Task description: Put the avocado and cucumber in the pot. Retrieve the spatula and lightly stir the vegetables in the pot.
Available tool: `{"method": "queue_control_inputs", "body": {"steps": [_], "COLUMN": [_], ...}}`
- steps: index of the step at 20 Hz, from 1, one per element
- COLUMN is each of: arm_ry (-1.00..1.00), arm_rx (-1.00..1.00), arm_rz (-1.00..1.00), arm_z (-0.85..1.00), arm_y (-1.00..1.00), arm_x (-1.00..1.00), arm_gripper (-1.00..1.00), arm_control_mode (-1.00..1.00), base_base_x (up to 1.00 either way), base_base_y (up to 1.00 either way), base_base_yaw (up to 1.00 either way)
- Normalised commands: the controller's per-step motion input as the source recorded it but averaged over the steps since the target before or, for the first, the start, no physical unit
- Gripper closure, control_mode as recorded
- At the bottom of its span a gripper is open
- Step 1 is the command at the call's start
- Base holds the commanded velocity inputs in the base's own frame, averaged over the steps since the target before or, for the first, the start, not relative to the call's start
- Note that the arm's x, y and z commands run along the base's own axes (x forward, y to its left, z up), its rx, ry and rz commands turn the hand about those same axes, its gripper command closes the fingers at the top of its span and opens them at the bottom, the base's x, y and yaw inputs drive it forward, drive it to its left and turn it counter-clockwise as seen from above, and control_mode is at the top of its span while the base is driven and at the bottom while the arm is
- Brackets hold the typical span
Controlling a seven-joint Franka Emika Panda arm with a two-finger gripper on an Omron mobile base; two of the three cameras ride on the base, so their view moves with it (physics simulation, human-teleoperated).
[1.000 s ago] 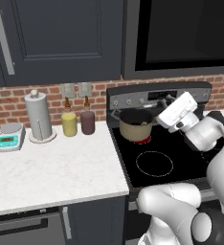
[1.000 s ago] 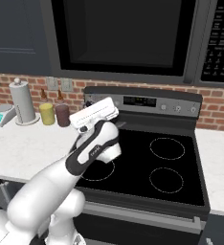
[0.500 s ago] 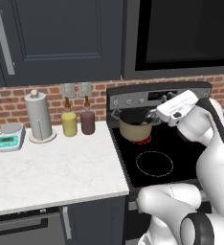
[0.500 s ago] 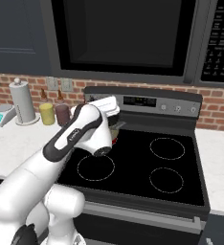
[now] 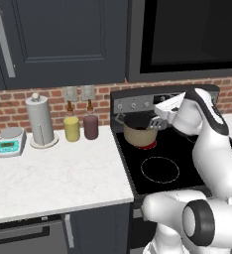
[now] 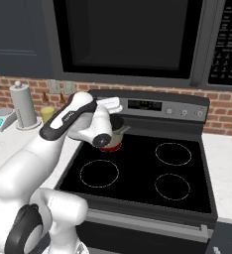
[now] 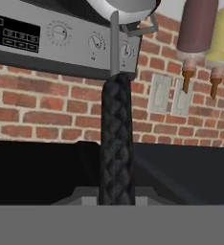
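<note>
Spatula is clamped in the closed fingers, its head at the pot's right rim.

we saw flat, even rendered light with no clear source and hardly any cast shadows. the white counter read bright, the cabinets and stovetop dark and matte without glare. edges looked soft and pixelated; in the hand view the brick wall showed upside down but undistorted.
</note>
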Motion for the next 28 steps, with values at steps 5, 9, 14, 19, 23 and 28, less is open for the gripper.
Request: {"method": "queue_control_inputs", "body": {"steps": [5,9,14,19,23,28], "arm_ry": [0.03,-0.02,-0.12,-0.12,-0.02,0.0], "arm_rx": [0.0,0.0,0.0,0.0,0.0,0.0], "arm_rz": [0.04,0.15,0.21,0.19,0.12,0.05], "arm_z": [-0.21,-0.09,-0.01,0.0,-0.15,-0.08], "arm_y": [0.0,0.0,0.0,0.0,0.0,-0.01], "arm_x": [0.2,0.06,0.0,0.05,0.34,0.51], "arm_gripper": [1.0,1.0,1.0,1.0,1.0,1.0], "arm_control_mode": [-1.0,-1.0,-1.0,-1.0,-1.0,-1.0], "base_base_x": [0.0,0.0,0.0,0.0,0.0,0.0], "base_base_y": [0.0,0.0,0.0,0.0,0.0,0.0], "base_base_yaw": [0.0,0.0,0.0,0.0,0.0,0.0]}}
